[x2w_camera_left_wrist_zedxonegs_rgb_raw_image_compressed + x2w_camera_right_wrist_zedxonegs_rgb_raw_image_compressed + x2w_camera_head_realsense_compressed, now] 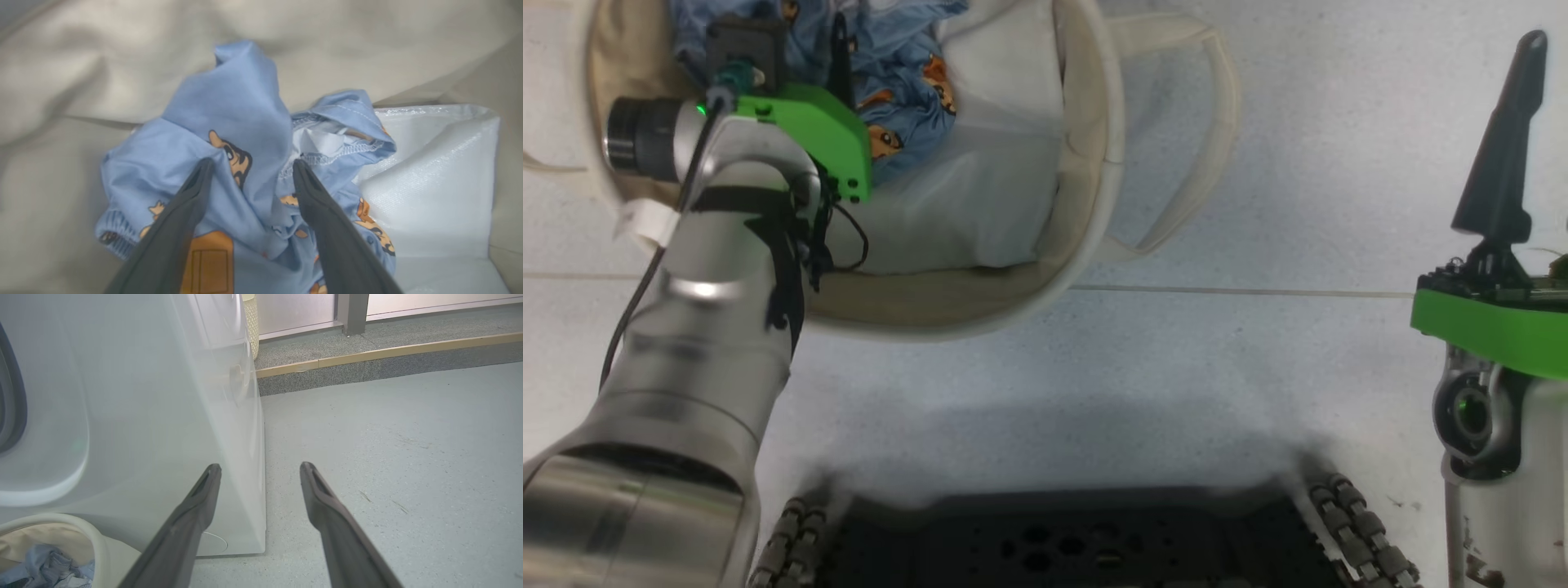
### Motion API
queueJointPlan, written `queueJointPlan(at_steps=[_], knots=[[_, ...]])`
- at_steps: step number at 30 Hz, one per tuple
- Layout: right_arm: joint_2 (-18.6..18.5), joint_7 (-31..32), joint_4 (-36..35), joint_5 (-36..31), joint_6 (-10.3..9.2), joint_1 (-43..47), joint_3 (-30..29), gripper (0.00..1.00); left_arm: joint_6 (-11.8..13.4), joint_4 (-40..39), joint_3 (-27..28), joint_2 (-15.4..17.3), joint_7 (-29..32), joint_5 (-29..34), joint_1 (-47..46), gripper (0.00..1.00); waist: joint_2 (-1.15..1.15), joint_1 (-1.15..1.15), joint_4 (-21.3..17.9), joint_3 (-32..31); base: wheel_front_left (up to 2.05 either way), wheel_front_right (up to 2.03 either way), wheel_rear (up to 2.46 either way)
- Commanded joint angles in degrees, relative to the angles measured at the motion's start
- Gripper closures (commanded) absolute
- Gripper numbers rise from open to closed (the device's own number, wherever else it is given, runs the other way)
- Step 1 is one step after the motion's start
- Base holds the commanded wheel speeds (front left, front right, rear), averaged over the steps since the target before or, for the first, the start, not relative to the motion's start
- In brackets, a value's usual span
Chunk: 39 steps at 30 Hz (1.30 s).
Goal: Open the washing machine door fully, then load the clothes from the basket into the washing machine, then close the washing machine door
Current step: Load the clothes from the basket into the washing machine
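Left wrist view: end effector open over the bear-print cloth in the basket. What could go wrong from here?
1. The left end effector straddles just one raised fold of the clothes; closing may pinch only that, so the bundle could slip out on lifting.
2. The white liner sheet touches the clothes and might be snagged too.
3. The soft basket could tip if dragged.

It looked like a laundry corner of an indoor room. A white washing machine (135,416) stood on a pale speckled floor (388,465), with a cream canvas basket (1086,180) of clothes (907,73) near it. Beyond, a grey carpeted step (367,371) edged in wood ran below the far wall panels (294,310).
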Motion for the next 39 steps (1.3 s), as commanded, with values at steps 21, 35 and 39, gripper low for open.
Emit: queueJointPlan(at_steps=[21,35,39], knots=[[0.15,-0.27,-1.47,-4.60,0.01,2.11,2.87,0.00,-5.67,-6.31,2.38,1.59,-0.26,-3.79,1.76,1.00,0.00,-0.01,5.36,-1.61,0.04,0.04,0.04],[0.15,-0.27,3.34,-0.96,0.01,-1.26,4.89,0.00,-8.61,-23.28,4.06,1.11,-0.27,1.26,14.03,1.00,0.00,-0.01,6.39,-13.79,0.00,0.00,0.00],[0.15,-0.27,4.96,0.80,0.01,-1.55,5.33,0.00,-8.78,-28.66,6.04,1.07,-0.27,2.67,18.65,1.00,0.00,-0.01,6.27,-19.99,0.00,0.00,0.00]])
